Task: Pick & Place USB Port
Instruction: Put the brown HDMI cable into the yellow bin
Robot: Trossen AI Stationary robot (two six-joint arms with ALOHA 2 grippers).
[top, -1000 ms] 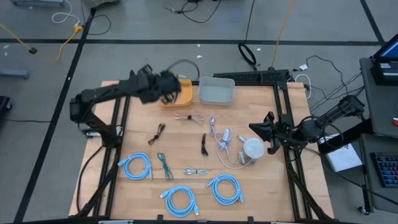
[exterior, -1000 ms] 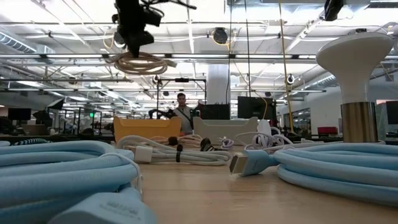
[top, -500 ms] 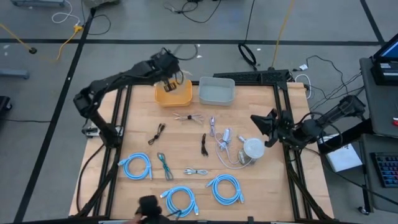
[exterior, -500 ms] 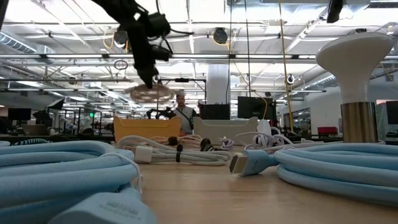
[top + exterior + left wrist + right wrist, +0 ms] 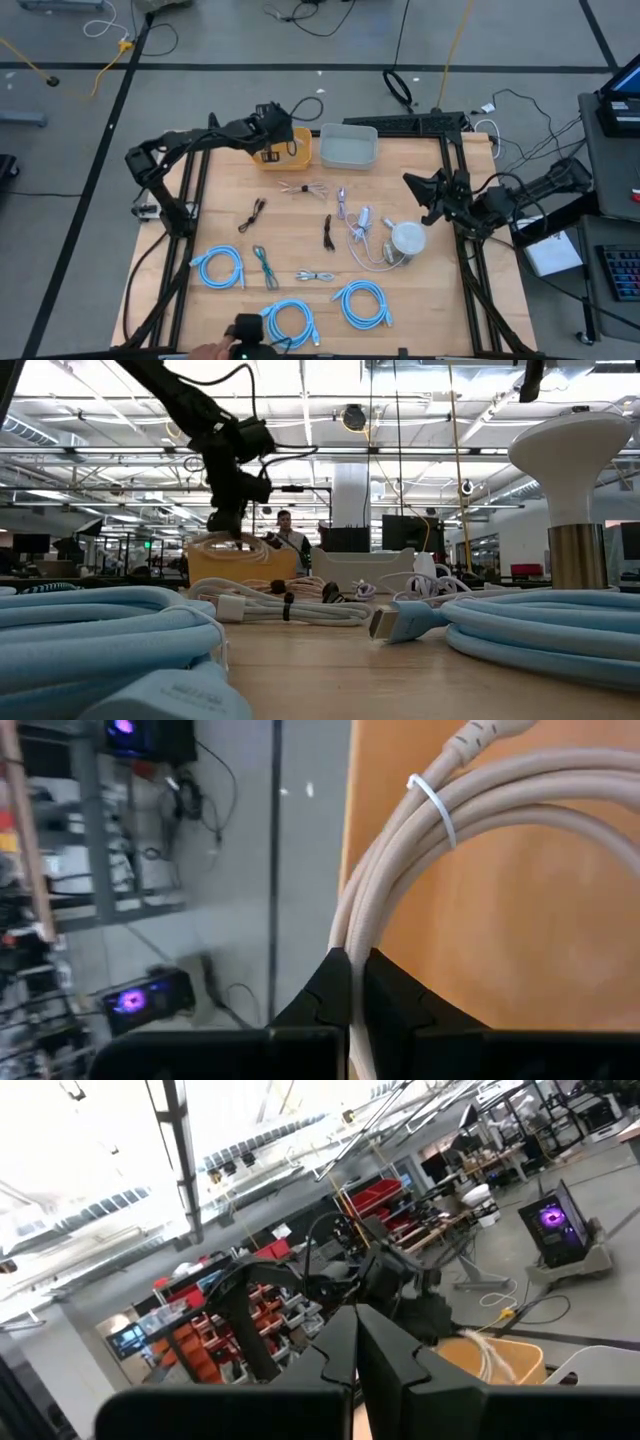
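Note:
My left gripper (image 5: 271, 141) is over the yellow bin (image 5: 290, 152) at the table's far edge, shut on a coiled beige cable (image 5: 440, 810). In the low view the coil (image 5: 226, 542) hangs at the height of the bin's rim (image 5: 240, 563). A white zip tie (image 5: 432, 805) binds the coil. My right gripper (image 5: 412, 190) is shut on nothing, raised near the table's right edge and pointing across toward the left arm. My left gripper pinches several strands of the beige coil (image 5: 352, 935) between its two fingers, on one side of the loop. The fingers (image 5: 222, 520) slant down from above. The coil hangs below them at the yellow bin's mouth; whether it rests on the bin I cannot tell.
A grey bin (image 5: 348, 146) stands right of the yellow one. Across the table lie small bundled cables (image 5: 304, 188), white cables (image 5: 362, 236) beside a white round object (image 5: 406, 238), and three blue coils (image 5: 361, 304). A person's hand with a black object (image 5: 243, 336) is at the near edge.
My left gripper has come down over the yellow bin while rolling its wrist, carrying the beige coil from high above the table to the bin's rim. A person's hand with a black object has appeared at the near edge.

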